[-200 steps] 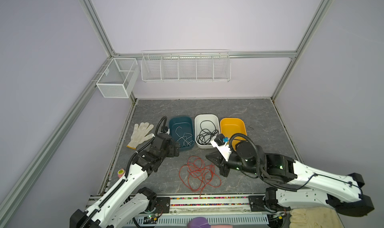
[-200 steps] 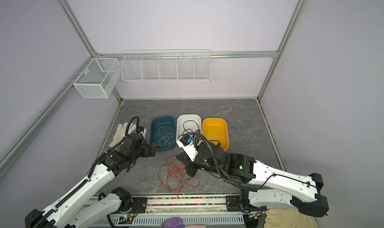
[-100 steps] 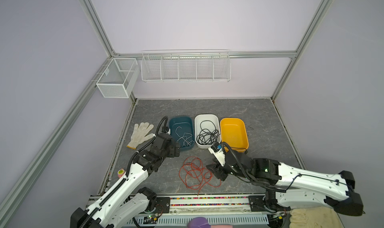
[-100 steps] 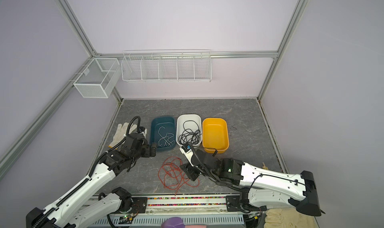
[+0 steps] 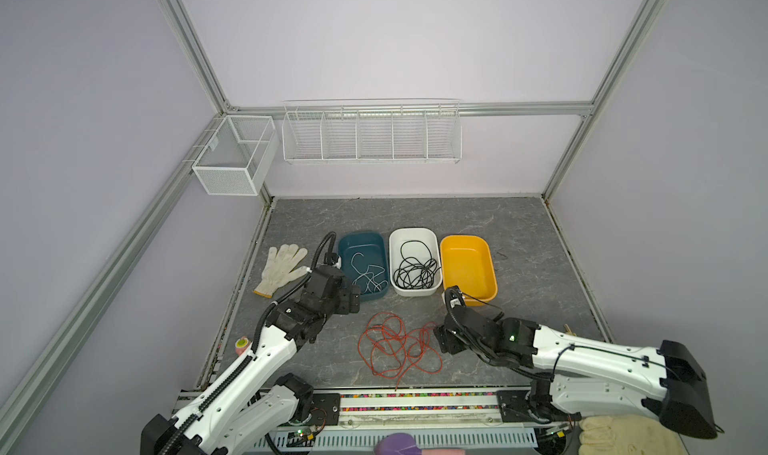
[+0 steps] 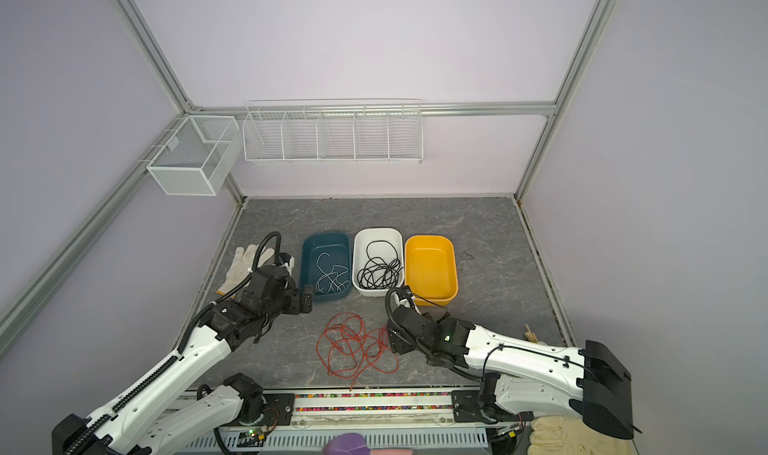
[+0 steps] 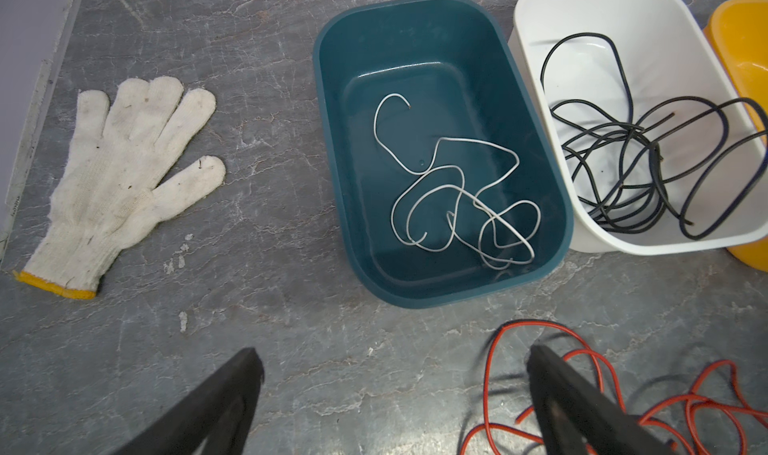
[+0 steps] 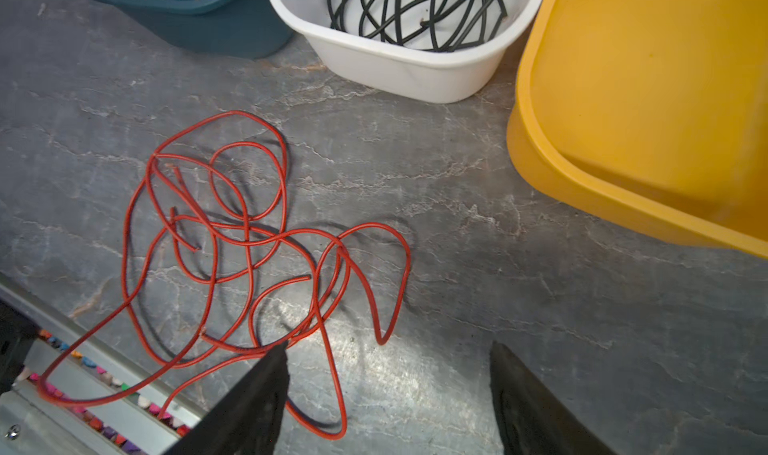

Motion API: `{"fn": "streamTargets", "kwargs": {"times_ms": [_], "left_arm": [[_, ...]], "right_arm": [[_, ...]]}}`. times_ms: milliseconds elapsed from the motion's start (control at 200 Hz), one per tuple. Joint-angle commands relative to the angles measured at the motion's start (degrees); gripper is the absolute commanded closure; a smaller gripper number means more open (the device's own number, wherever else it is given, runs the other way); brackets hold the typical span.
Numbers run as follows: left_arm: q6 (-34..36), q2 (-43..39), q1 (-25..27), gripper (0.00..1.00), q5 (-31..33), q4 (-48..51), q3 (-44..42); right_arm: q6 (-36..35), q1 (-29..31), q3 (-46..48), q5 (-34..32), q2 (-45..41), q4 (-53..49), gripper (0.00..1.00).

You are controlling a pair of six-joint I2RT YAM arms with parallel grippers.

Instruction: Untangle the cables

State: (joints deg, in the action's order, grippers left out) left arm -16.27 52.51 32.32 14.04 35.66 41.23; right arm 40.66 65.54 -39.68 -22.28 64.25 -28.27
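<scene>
Colour decides placement: white cable (image 5: 368, 276) in blue tub (image 5: 359, 236), black cables (image 5: 415, 272) in white tub (image 5: 413, 230), red cables (image 8: 248, 228) tangled on tabletop (image 5: 519, 232), likely meant for empty yellow tub (image 5: 467, 266); left tool (image 7: 395, 355) and right tool (image 8: 388, 349) both wide, holding nothing

both top views look down from high; wrist views (close, probably angled) share the white bin (image 8: 415, 75).

Grey tabletop (image 5: 519, 224) bears a glove (image 5: 282, 266), teal tub (image 5: 360, 235), white tub (image 5: 415, 291), yellow tub (image 5: 465, 262) and red cables (image 5: 397, 344)
</scene>
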Motion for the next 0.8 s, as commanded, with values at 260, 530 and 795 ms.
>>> {"fn": "streamTargets", "kwargs": {"times_ms": [260,530,795], "left_arm": [[0.08,-0.13,0.29,0.01,-0.06,0.59,-0.23],[0.12,-0.13,0.29,0.01,-0.07,0.64,-0.28],[0.11,0.19,0.29,0.01,-0.16,0.55,-0.21]], "right_arm": [[-0.78,-1.66,2.32,2.37,7.87,7.58,0.42],[-1.78,-2.93,0.87,5.06,12.8,8.68,0.54],[-2.39,-3.11,-1.71,6.96,14.57,7.09,0.85]]}}
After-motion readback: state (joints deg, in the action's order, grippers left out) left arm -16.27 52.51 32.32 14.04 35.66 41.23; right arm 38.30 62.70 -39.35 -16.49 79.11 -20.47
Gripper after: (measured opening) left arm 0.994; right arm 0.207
